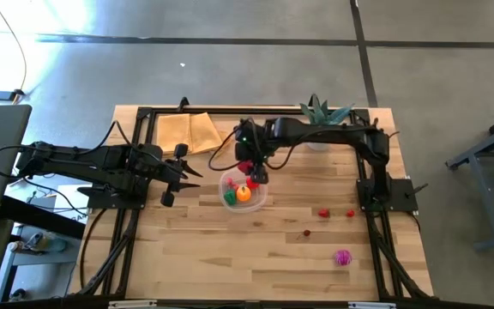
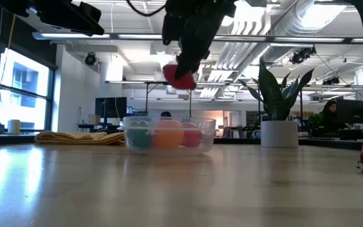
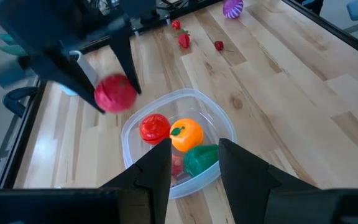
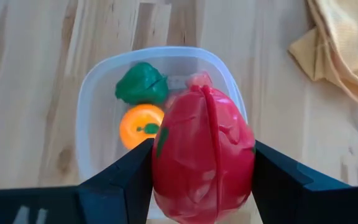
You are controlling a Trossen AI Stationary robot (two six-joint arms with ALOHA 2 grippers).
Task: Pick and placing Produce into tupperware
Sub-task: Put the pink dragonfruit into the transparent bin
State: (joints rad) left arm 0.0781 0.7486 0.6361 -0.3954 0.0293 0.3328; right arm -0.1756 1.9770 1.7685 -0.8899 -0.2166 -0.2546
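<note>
Right wrist view, nearest item: your right gripper (image 4: 202,180) has its two dark fingers (image 4: 122,180) partly spread and pressed against both sides of a red toy fruit (image 4: 204,163), which fills the gap between them. You hold it in the air above the tupperware (image 4: 89,118), over the side nearer the tan cloth (image 4: 344,43).

Next, inside the clear container: you can count a green piece (image 4: 142,83) and an orange piece (image 4: 140,126) side by side. From the left wrist view you also get a red tomato-like piece (image 3: 155,127) touching the orange one.

Low view: the held fruit hangs clear of the container's rim, not touching it.

Left gripper (image 1: 189,173): your left arm waits at the table's left side, fingers (image 3: 154,171) partly open with nothing between them, tips pointing toward the container and just short of it.

Farther along the table, toward your right arm's base: loose produce lies well apart from the container, namely a small strawberry-like red piece (image 1: 324,212), another small red piece (image 1: 350,213), a tiny dark red one (image 1: 307,232) and a magenta piece (image 1: 342,257) near the front edge.

Farthest: the folded tan cloth and a spiky potted plant (image 1: 322,113) at the back edge of the wooden table (image 1: 230,249).
</note>
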